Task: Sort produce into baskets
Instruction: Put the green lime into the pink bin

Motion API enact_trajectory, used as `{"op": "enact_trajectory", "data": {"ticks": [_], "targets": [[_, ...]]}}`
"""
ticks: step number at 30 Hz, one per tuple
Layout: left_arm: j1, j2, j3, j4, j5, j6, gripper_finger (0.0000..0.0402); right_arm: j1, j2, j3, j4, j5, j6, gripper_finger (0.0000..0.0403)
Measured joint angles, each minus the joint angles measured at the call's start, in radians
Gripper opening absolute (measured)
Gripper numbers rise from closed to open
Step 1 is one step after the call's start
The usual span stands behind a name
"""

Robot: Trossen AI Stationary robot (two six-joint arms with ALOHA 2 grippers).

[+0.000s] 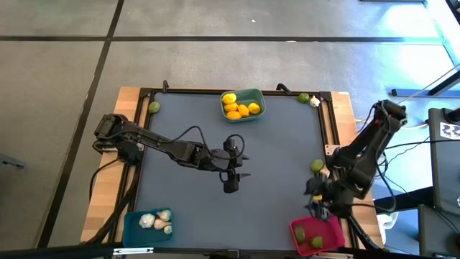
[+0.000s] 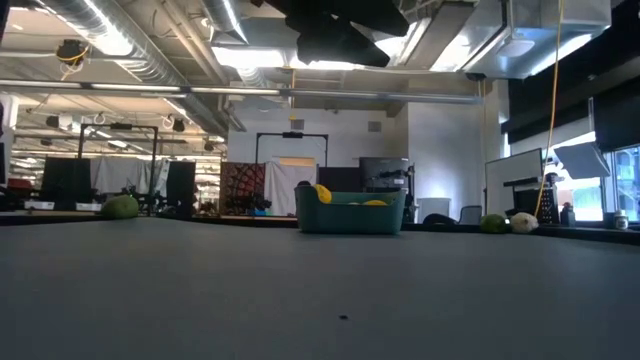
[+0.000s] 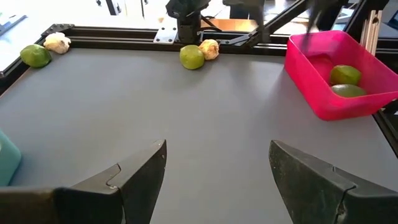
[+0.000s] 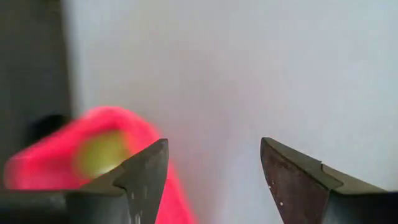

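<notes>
The teal basket (image 1: pixel 243 103) holding lemons (image 1: pixel 237 109) stands at the far middle of the mat. At the near left, the blue basket (image 1: pixel 147 224) holds garlic bulbs (image 1: pixel 157 221). The pink basket (image 1: pixel 316 236) at the near right holds two limes (image 3: pixel 343 76). Loose on the mat are a lime (image 1: pixel 154 107) at the far left, a lime (image 1: pixel 304 98) with a garlic bulb (image 1: pixel 314 101) at the far right, and a lime (image 3: pixel 191 57) beside a garlic bulb (image 3: pixel 209 48) at the right edge. My left gripper (image 3: pixel 217 168) hovers open over the mat's middle. My right gripper (image 4: pixel 214 174) is open and empty, just above the pink basket's far side.
A black frame rail (image 1: pixel 327 122) borders the mat, with wooden table margin beyond it. The wide middle of the mat (image 1: pixel 194 194) around my left gripper is bare. Cables (image 1: pixel 402 144) trail by the right arm's base.
</notes>
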State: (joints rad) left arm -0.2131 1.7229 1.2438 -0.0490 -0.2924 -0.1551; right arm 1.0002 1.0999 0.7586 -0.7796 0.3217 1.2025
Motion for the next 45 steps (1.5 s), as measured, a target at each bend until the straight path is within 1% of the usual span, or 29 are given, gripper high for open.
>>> {"op": "enact_trajectory", "data": {"ticks": [7, 9, 11, 18, 24, 27, 30, 33, 40, 45], "targets": [[0.000, 0.000, 0.000, 0.000, 0.000, -0.016, 0.0280, -0.093, -0.016, 0.000, -0.371, 0.002, -0.004, 0.0253], [0.000, 0.000, 0.000, 0.000, 0.000, -0.020, 0.0280, -0.113, -0.016, 0.000, -0.440, 0.003, -0.004, 0.0253], [0.000, 0.000, 0.000, 0.000, 0.000, -0.021, 0.0280, -0.126, -0.016, 0.000, -0.467, 0.001, -0.004, 0.0253], [0.000, 0.000, 0.000, 0.000, 0.000, -0.021, 0.0280, -0.132, -0.016, 0.000, -0.488, -0.008, -0.007, 0.0256], [0.000, 0.000, 0.000, 0.000, 0.000, -0.021, 0.0280, -0.133, -0.016, 0.000, -0.482, -0.017, -0.006, 0.0299], [0.000, 0.000, 0.000, 0.000, 0.000, -0.021, 0.0280, -0.160, -0.015, 0.000, -0.476, -0.016, -0.008, 0.0313], [0.000, 0.000, 0.000, 0.000, 0.000, -0.014, 0.0280, -0.219, -0.015, 0.000, -0.474, -0.016, -0.053, 0.0312], [0.000, 0.000, 0.000, 0.000, 0.000, -0.014, 0.0280, -0.308, -0.005, 0.000, -0.470, -0.022, -0.148, 0.0300], [0.000, 0.000, 0.000, -0.021, 0.000, -0.014, 0.0280, -0.516, 0.019, 0.000, -0.470, -0.100, -0.392, 0.0269], [0.000, 0.000, 0.000, -0.048, 0.000, -0.019, 0.0280, -0.627, 0.061, 0.000, -0.480, -0.131, -0.542, 0.0260]]}}
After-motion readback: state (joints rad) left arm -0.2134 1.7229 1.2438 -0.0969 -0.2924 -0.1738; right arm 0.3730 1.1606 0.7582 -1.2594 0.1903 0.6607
